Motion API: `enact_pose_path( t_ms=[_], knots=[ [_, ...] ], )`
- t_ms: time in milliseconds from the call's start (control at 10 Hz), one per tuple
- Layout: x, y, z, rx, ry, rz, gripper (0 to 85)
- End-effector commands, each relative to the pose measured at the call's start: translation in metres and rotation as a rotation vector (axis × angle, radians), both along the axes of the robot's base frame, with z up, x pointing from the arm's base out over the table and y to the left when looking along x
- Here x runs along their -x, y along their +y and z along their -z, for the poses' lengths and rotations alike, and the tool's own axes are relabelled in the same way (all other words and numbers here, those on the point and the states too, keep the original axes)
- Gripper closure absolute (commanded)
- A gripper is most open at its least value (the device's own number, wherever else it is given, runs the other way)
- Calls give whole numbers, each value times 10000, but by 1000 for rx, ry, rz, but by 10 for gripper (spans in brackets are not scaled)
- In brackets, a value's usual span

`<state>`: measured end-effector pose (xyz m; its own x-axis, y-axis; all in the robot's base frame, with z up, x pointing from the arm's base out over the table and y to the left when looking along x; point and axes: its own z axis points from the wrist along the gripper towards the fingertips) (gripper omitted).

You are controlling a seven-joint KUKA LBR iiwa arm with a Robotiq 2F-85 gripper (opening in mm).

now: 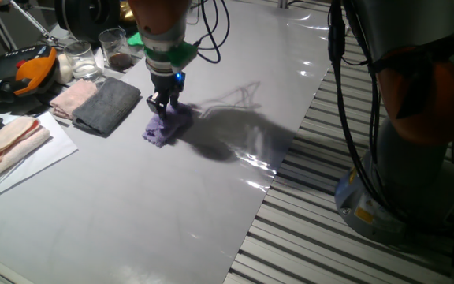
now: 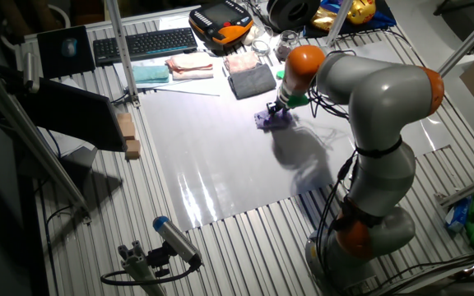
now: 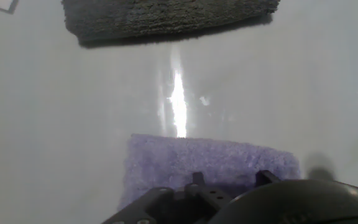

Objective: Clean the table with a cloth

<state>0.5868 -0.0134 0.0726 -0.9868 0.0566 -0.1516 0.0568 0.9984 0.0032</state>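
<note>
The lavender cloth lies flat on the glossy pale table, toward the cluttered far edge, with open tabletop on its other sides. The gripper stands directly over it, fingers pointing down into the cloth's upper surface; contact looks made, and the fingers are apart, but no view shows whether they are pinching the fabric, so that cannot be told.

Just beside the cloth, apart from it, lies a dark grey folded cloth, with a pale pink folded cloth against its far side. A second pink cloth rests on a white paper sheet further along. Two glass jars stand behind the grey cloth; an orange-and-black pendant lies near them.

The hand view shows the cloth as a tidy rectangle just ahead of the gripper body, bare table between it and the grey cloth. The other fixed view shows a keyboard and the robot arm arching over from the table's side.
</note>
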Motion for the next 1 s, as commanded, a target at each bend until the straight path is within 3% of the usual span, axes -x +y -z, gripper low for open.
enact_pose_path(
  t_ms=[0,200,300,500,700,800,900],
  knots=[
    [2,-23,-37,-1,3,-4,510],
    [-64,-83,-37,2,24,-9,850],
    [-97,-106,-17,24,33,8,850],
    [-97,-106,-17,19,34,123,850],
    [-97,-106,-17,79,34,103,850],
    [-97,-106,-17,68,36,69,850],
    [-97,-106,-17,36,34,33,850]
  ],
)
